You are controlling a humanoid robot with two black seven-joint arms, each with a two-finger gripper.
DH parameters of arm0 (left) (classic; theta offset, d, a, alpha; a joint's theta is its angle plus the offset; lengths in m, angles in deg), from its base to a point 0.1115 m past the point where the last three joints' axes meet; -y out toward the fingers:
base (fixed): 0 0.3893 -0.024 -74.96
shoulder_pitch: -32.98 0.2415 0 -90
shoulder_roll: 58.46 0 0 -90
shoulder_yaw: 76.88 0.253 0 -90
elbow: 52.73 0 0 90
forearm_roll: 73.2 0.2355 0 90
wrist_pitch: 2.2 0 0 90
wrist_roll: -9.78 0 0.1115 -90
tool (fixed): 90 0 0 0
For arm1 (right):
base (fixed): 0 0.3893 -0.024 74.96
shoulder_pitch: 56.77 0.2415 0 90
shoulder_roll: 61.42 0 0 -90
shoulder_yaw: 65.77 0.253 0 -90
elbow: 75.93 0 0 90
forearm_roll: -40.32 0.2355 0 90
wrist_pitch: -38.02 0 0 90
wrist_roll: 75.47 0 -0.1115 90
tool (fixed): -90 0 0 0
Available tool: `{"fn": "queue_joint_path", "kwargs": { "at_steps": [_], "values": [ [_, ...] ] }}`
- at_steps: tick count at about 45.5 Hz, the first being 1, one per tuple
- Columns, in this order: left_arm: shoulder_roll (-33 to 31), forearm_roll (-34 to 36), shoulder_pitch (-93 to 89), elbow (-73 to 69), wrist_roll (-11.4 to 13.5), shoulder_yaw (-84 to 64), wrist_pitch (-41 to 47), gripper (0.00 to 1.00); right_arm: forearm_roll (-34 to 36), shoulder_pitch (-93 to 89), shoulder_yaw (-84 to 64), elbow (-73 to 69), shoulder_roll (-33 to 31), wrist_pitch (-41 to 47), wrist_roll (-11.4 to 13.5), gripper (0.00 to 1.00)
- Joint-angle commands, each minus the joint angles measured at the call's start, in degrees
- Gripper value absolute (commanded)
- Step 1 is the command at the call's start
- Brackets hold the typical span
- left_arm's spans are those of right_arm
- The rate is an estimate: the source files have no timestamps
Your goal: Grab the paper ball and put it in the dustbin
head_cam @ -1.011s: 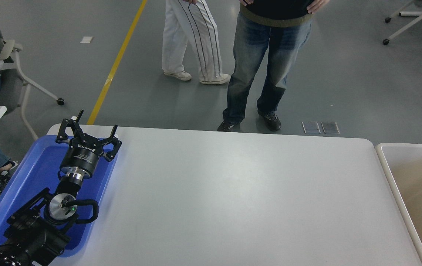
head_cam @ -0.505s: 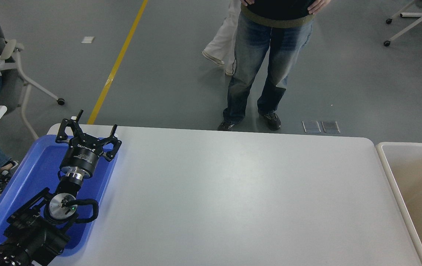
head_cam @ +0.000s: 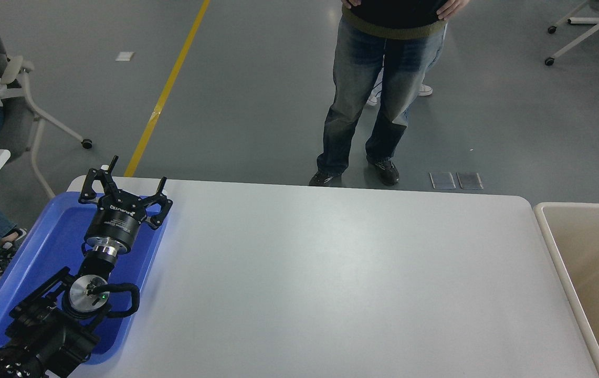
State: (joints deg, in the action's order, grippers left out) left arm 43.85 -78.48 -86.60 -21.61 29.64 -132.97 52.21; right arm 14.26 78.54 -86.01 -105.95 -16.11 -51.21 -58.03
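Single head view, mounted high on the robot's side, facing forward and down. The white desk (head_cam: 330, 273) fills the lower frame at mid range; floor beyond occupies the top. The left arm (head_cam: 68, 310) enters at the lower-left corner.

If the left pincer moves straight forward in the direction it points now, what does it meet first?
Probably nothing on the table. The left pincer, open, points away over the far rim of the blue tray, near the table edge. Beyond lies only floor, though its height over the tray is unclear.
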Motion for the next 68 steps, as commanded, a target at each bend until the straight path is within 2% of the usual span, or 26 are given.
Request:
{"fn": "queue_joint_path", "kwargs": {
  "at_steps": [1, 14, 39, 48, 50, 57, 68],
  "values": [
    [0.0, 0.01, -0.03, -0.01, 0.0, 0.01, 0.0, 1.0, 1.01, -5.59, 4.69, 9.36, 7.94, -6.83, -0.13, 0.0],
    [-0.09, 0.01, -0.03, -0.01, 0.0, 0.01, 0.0, 1.0, 1.01, -6.2, 4.69, 12.44, 10.67, -10.26, -0.39, 0.0],
    [0.0, 0.01, 0.06, -0.01, 0.0, 0.01, 0.0, 1.0, 1.01, -6.82, 4.78, 15.69, 14.54, -10.79, -0.48, 0.0],
    [0.0, 0.01, 0.06, -0.01, 0.0, -0.07, 0.0, 1.0, 1.01, -7.17, 4.78, 15.87, 14.37, -13.33, -0.48, 0.7],
    [0.0, 0.01, 0.06, -0.01, 0.0, 0.01, 0.0, 1.0, 1.01, -7.34, 4.78, 15.87, 14.36, -14.47, -0.48, 0.8],
    [0.0, 0.01, 0.06, -0.01, 0.0, 0.01, 0.0, 1.0, 1.01, -7.35, 4.87, 15.87, 14.45, -17.73, -0.48, 0.96],
    [0.0, 0.01, 0.06, -0.01, 0.0, 0.01, 0.0, 1.0, 1.01, -6.99, 4.87, 15.96, 14.45, -18.43, -0.48, 0.97]
  ]
}}
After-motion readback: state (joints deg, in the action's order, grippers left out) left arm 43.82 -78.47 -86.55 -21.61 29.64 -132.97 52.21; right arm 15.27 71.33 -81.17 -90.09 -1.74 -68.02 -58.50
